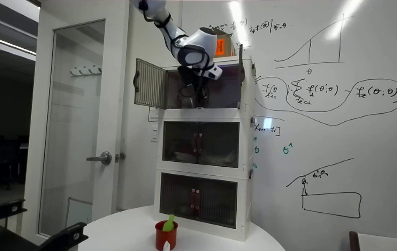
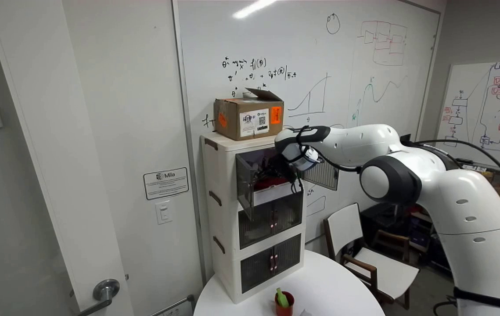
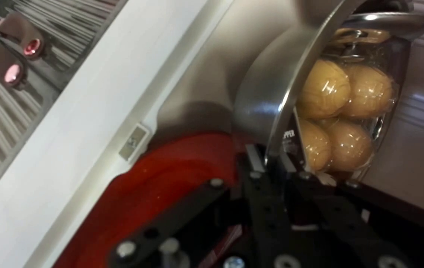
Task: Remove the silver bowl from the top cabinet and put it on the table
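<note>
- Whiteboard (image 1: 330, 139), much written on, backs the right half of the frame in an exterior view.
- Gripper (image 3: 271, 163): jaws narrow, at the lower centre of the wrist view, the rim of the silver bowl (image 3: 265, 93) running between the fingertips; I judge its wall pinched.
- From the fingertips the bowl lies straight ahead, towards the upper centre of the wrist view. It is round, so no long axis; what counts is the rim's slant, up and to the right, with the outer side swelling leftward.
- Near it, a clear container (image 3: 399, 56) of yellow-brown rounded things (image 3: 325, 89) at the upper right, a red dish-like thing (image 3: 152, 201) at the lower left. Either could snag the bowl on its way out, I think.
- Around these, at the upper centre in an exterior view, stands the top cabinet (image 1: 215, 112), doors (image 1: 150, 84) swung open; the bowl is within.
- Well below, at the bottom of both exterior frames, is the table (image 2: 333, 285), carrying a red cup (image 1: 163, 237) with something green (image 1: 169, 222) in it. Setting down probably calls for a spot beside that.
</note>
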You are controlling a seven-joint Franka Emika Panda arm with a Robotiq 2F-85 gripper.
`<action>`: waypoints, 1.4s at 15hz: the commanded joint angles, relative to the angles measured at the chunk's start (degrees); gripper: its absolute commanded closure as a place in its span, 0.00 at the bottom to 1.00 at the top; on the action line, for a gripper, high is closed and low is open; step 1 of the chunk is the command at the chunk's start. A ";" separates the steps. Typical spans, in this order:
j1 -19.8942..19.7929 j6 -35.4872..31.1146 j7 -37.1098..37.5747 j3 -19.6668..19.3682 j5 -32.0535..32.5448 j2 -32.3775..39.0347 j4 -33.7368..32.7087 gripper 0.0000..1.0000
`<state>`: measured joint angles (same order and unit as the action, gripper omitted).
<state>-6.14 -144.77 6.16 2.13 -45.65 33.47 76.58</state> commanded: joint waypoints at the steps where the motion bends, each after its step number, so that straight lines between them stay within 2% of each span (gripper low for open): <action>1: -0.86 -4.28 0.62 0.69 -2.56 -7.18 9.34 0.97; 10: 0.52 -18.03 0.01 0.47 -10.09 -21.34 30.17 0.97; 15: 2.83 -29.15 1.06 0.69 -11.72 -30.97 43.68 0.97; 17: 3.35 -30.50 1.49 0.92 -12.30 -34.04 48.30 0.97; 18: 3.48 -31.03 1.02 1.27 -13.94 -35.40 50.20 0.97; 21: 4.47 -32.02 -4.43 2.47 -26.07 -39.32 53.87 0.97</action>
<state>-2.75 -174.88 5.68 3.55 -62.39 -0.16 125.59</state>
